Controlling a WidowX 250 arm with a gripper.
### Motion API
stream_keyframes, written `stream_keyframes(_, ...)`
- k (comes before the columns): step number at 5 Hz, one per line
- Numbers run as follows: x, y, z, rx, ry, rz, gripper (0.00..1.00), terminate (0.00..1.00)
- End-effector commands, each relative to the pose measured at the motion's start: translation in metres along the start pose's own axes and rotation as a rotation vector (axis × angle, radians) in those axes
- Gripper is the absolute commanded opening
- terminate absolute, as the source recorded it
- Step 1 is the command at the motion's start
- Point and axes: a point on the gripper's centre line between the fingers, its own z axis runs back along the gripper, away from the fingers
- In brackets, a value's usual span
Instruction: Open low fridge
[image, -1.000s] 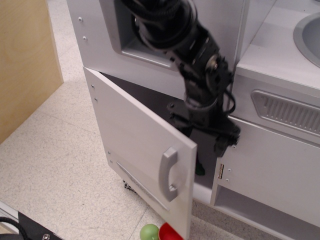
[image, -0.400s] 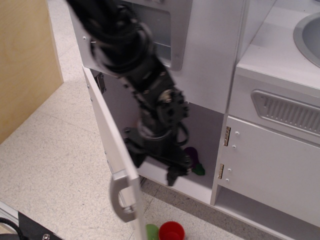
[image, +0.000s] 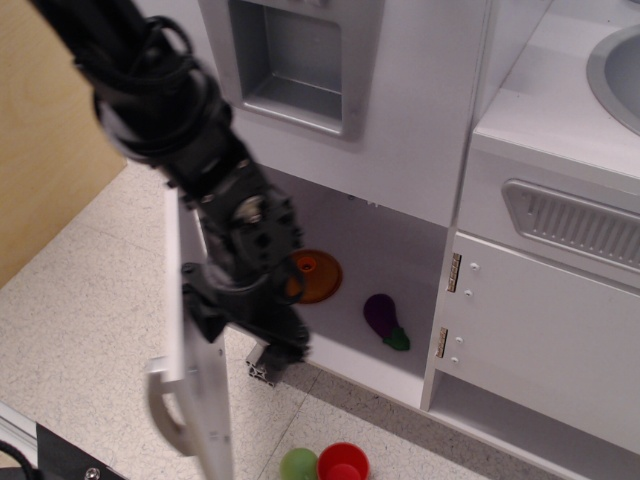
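Low fridge (image: 196, 330) door stands wide, edge-on to me, baring an orange dish (image: 316, 276) and purple eggplant (image: 383, 318) inside. My gripper (image: 268, 335) crowds its inner face; I cannot tell its jaws' state.

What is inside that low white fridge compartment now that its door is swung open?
Inside the low white fridge compartment lie an orange round dish and a purple toy eggplant with a green stem. The black robot arm covers the compartment's left part, so anything there is hidden.
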Motion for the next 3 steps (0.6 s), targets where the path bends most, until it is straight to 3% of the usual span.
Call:
stream_keyframes(1,-0.005,0.051,0.013,0.058,-0.076,-0.002,1.00,0.00)
stream_keyframes(3,-0.007,0.078,0.011,0.077,-0.037,-0.006,1.00,0.00)
